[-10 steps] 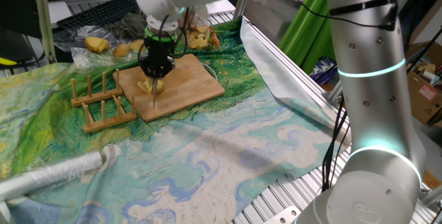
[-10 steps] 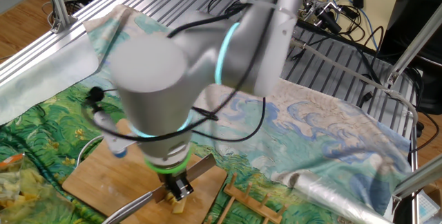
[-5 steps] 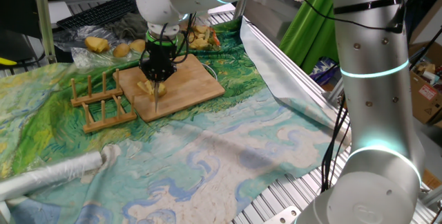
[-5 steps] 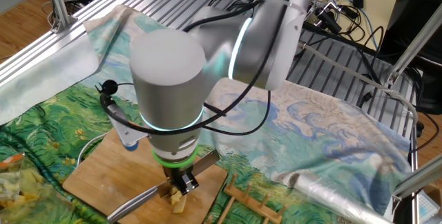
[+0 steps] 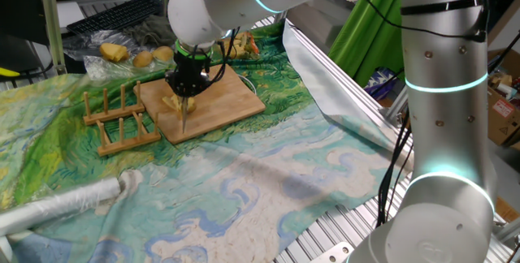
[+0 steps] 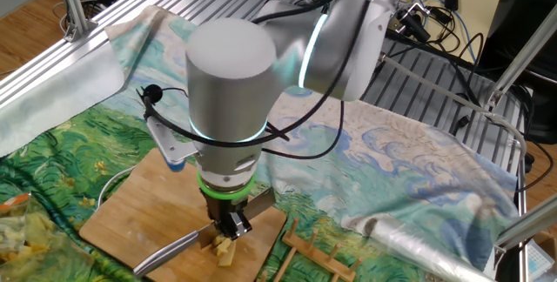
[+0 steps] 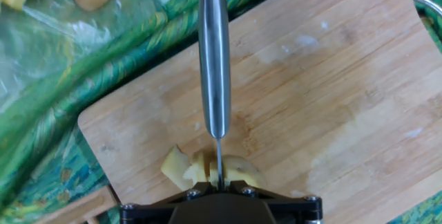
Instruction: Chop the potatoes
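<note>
Our tool (image 6: 231, 227) clamped on knife (image 7: 214, 58), blade down in potatoes (image 7: 207, 169) at board's (image 7: 331, 113) 6 o'clock edge. Several chunks already; we judge more cuts left.

The potatoes (image 7: 207, 169) are a small cluster of pale-yellow, skinless chunks lying on the wooden board (image 7: 331, 99), close to one of its short edges. In the hand view they are irregular pieces packed touching one another, with a knife blade (image 7: 219, 162) standing edge-down in the middle of the cluster and pieces on both sides of it. In one fixed view the potatoes (image 5: 175, 103) sit toward the board's side nearest the wooden rack (image 5: 118, 119), and in the other fixed view a few potatoes (image 6: 226, 249) show near the board's lower edge.
</note>
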`<state>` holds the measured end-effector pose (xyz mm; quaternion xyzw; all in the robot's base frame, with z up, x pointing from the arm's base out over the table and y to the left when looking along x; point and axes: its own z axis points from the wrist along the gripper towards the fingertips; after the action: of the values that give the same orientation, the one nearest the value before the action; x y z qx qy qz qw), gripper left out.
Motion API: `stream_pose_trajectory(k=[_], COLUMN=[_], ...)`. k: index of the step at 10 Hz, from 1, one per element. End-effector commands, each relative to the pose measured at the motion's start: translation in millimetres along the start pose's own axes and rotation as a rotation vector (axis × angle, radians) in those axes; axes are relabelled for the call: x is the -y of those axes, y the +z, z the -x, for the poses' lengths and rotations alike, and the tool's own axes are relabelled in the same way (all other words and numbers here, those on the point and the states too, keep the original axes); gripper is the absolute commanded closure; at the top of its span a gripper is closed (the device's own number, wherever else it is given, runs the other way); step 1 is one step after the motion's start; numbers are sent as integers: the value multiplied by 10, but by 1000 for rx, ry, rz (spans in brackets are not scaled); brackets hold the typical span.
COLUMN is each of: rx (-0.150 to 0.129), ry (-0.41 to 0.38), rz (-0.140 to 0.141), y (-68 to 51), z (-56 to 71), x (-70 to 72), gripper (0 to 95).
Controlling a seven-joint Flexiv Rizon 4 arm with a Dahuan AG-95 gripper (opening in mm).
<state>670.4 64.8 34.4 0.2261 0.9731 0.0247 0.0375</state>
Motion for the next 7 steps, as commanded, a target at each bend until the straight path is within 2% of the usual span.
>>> stream_pose_trajectory(k=[1,3,5,6,7], rx=[8,4,21,5,-16], ry=[-8,5,-6,-8,-12], rz=[-26,3,6,-6,-18], y=[301,308,436,452,415], z=[-49,-12,28,29,19], x=[8,0,-12,-15,-11], gripper=[950,950,950,950,950])
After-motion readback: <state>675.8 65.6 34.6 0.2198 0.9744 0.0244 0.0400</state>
